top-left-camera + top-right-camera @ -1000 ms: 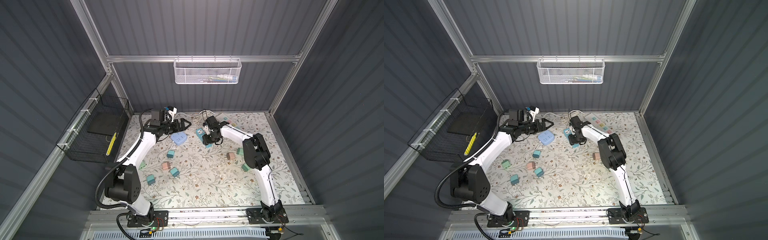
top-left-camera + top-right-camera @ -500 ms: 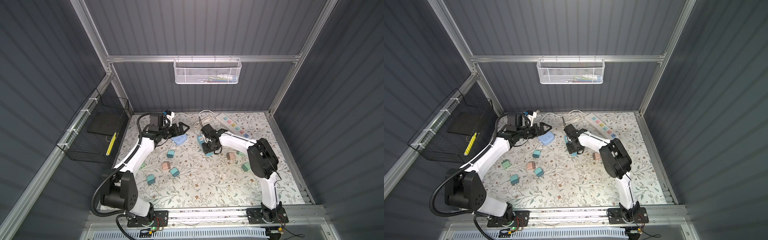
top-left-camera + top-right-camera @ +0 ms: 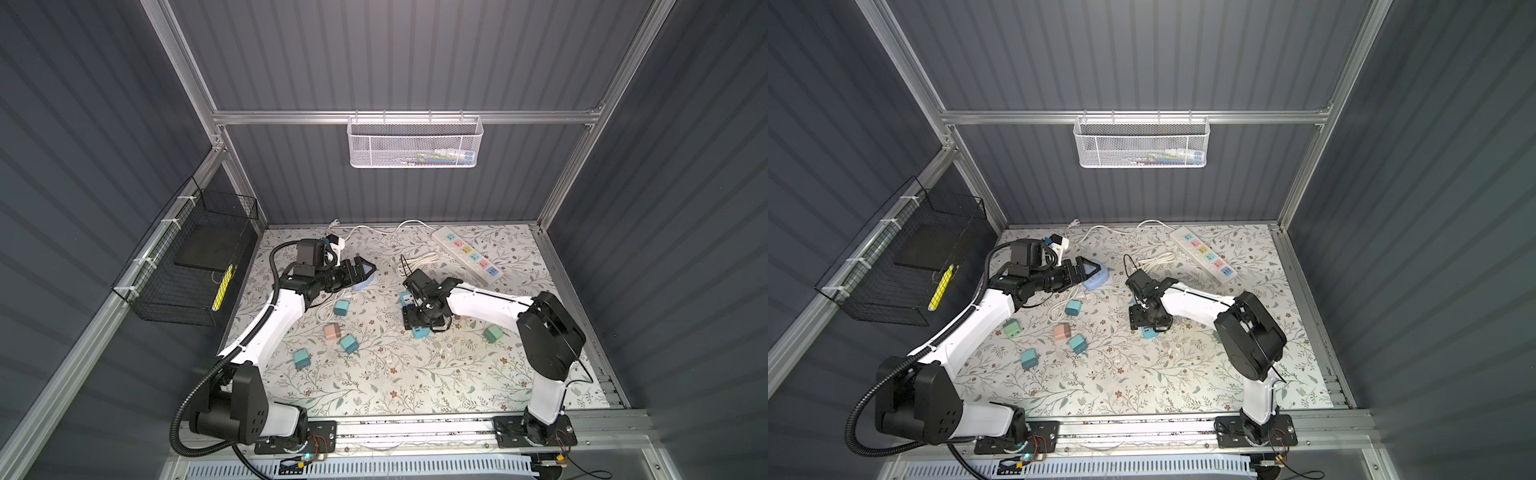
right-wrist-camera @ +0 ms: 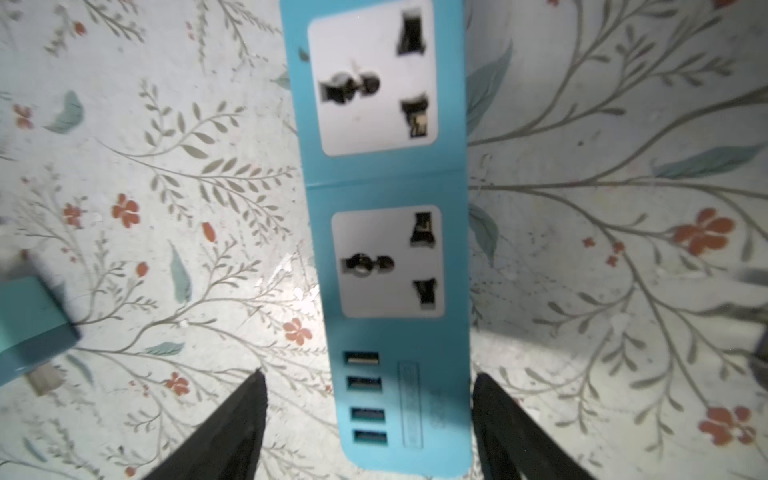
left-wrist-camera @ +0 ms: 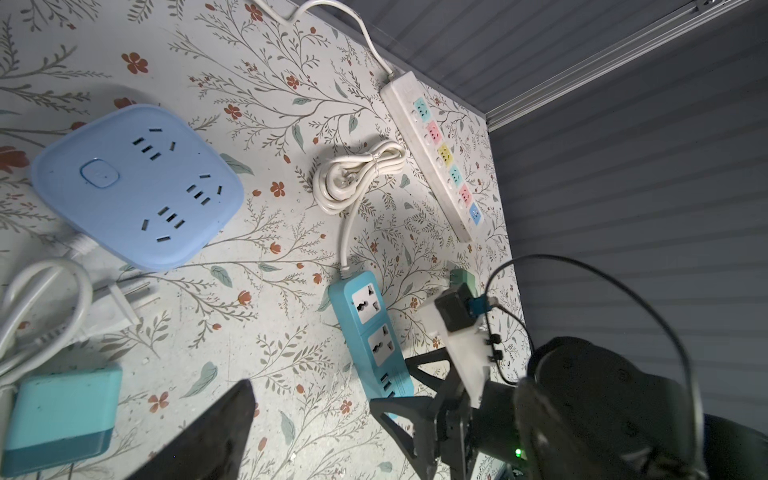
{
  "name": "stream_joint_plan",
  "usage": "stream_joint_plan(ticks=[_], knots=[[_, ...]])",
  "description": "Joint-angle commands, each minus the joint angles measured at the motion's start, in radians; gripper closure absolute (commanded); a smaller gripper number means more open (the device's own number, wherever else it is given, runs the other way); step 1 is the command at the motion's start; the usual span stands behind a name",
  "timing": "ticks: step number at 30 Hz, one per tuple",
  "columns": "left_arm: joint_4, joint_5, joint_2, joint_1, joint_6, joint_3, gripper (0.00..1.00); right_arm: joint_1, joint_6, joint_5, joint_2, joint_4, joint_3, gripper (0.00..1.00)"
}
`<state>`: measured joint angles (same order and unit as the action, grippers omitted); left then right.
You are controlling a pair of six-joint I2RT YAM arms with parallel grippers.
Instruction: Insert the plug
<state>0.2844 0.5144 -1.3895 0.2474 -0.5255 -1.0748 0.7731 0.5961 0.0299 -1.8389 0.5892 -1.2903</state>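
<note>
A teal power strip [image 4: 386, 257] with two white sockets and a row of USB ports lies flat on the floral mat. My right gripper [image 4: 368, 376] straddles its USB end, open, with both black fingers clear of its sides. In both top views this gripper [image 3: 415, 320] [image 3: 1144, 322] points down at mid-table. Several cube plugs lie loose: teal [image 3: 341, 308], pink [image 3: 332, 331], teal [image 3: 349, 344], green [image 3: 492, 333]. My left gripper [image 3: 370, 270] [image 3: 1092, 266] hovers open and empty above a light-blue square strip [image 5: 137, 187]. Both of its fingers [image 5: 224, 419] show in the left wrist view.
A long white strip [image 3: 467, 253] with coloured sockets lies at the back right, the teal strip's coiled white cord [image 5: 357, 174] beside it. A teal plug [image 5: 58, 411] and white cord loops [image 5: 45, 299] sit near the light-blue strip. A black wire basket [image 3: 187, 266] hangs on the left wall.
My right gripper came toward the front of the table with the teal strip between its fingers, then its jaws widened off it. The left gripper shifted slightly nearer and stayed open.
</note>
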Motion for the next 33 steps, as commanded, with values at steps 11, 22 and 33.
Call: stream_joint_plan(ticks=[11,22,33], knots=[[-0.152,-0.028,0.031,0.013,-0.058,0.104,0.04,-0.215,0.111,-0.166,0.36,0.161,0.191,0.29],[-0.073,-0.042,-0.076,0.128,-0.017,0.028,0.08,-0.562,0.255,-0.16,0.633,0.084,0.552,0.26],[-0.013,-0.08,-0.129,0.224,0.011,-0.025,0.09,-0.667,0.284,-0.033,0.464,-0.011,0.502,0.26]])
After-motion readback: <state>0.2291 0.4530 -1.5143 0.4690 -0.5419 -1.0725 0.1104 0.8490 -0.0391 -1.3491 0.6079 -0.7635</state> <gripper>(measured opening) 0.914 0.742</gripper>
